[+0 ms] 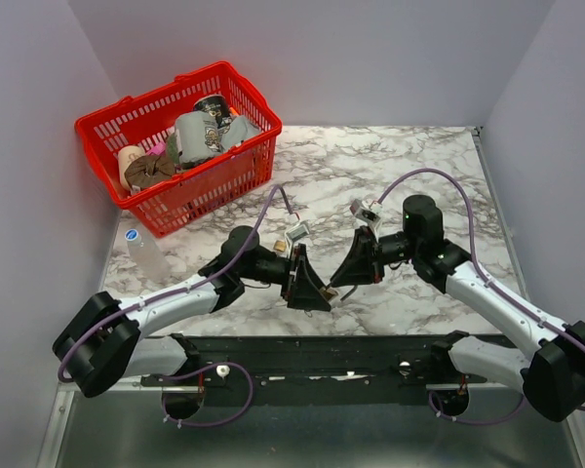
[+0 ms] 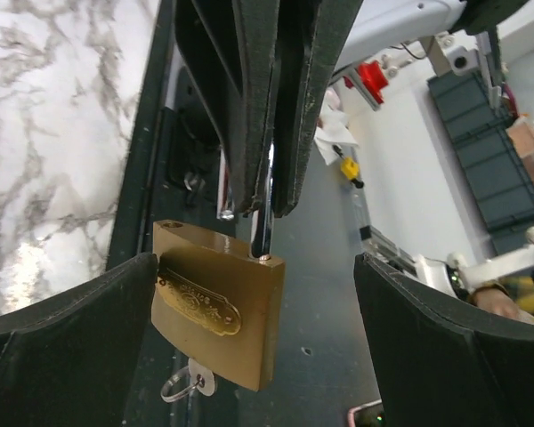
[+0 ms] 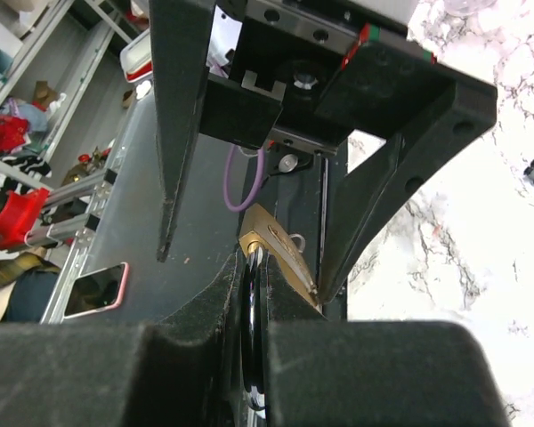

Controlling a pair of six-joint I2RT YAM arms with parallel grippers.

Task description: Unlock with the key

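A brass padlock [image 2: 218, 311] hangs between my two grippers over the table's near edge. My right gripper [image 3: 260, 294] is shut on its silver shackle [image 2: 262, 222] and holds it up; in the left wrist view its fingers [image 2: 249, 107] come down from the top. My left gripper [image 2: 256, 267] is open, jaws wide apart, with its left finger [image 2: 80, 329] touching the padlock's side. A small silver tab with a wire ring [image 2: 189, 384] sticks out under the padlock. The black-headed key is out of view. In the top view the grippers [image 1: 312, 290] [image 1: 346, 273] meet at centre.
A red basket [image 1: 151, 97] of clutter stands at the back left, with a plastic bottle [image 1: 141, 249] standing in front of it. The black base rail [image 1: 322, 356] runs along the near edge of the marble table [image 1: 419, 166].
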